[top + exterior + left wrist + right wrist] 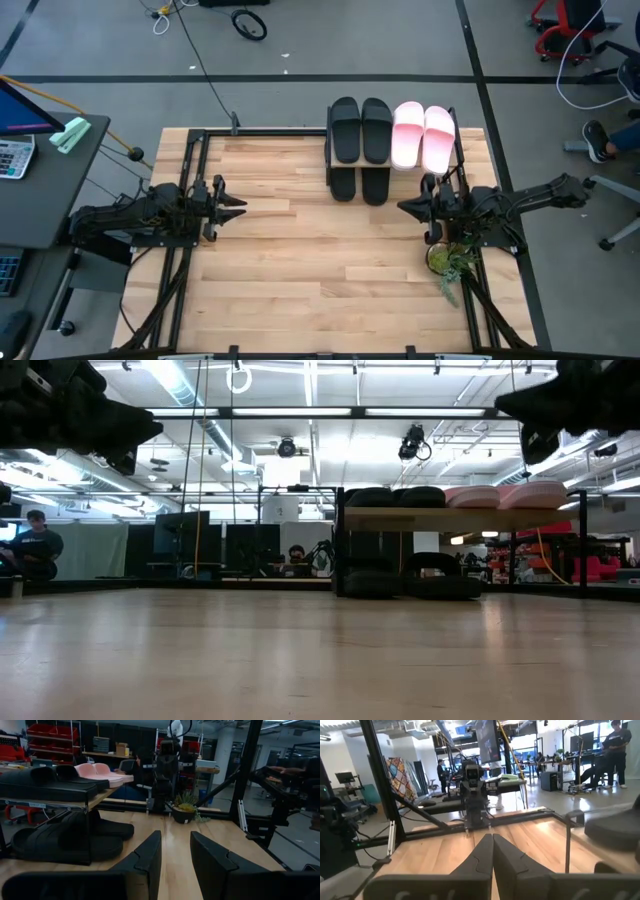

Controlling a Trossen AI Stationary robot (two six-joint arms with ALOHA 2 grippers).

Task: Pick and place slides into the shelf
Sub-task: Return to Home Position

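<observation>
The shelf (450, 518) stands at the table's far edge, right of the middle. Two black slides (361, 130) and two pale pink slides (423, 137) lie side by side on its top board, soles down. Two more black slides (360, 185) lie on the tabletop under that board, also seen in the left wrist view (75, 837). My left gripper (240, 205) hovers at the table's left side, pointing level toward the right, open with nothing between its fingers (175, 837). My right gripper (405, 207) hovers at the right side near the shelf's near right corner, shut and empty (493, 837).
A small potted plant (447, 260) stands by the right arm's base, near the table's right edge. Black frame rails (190, 170) run along the table's sides. Bare wooden tabletop (320, 260) lies between the arms. People stand in the room beyond.
</observation>
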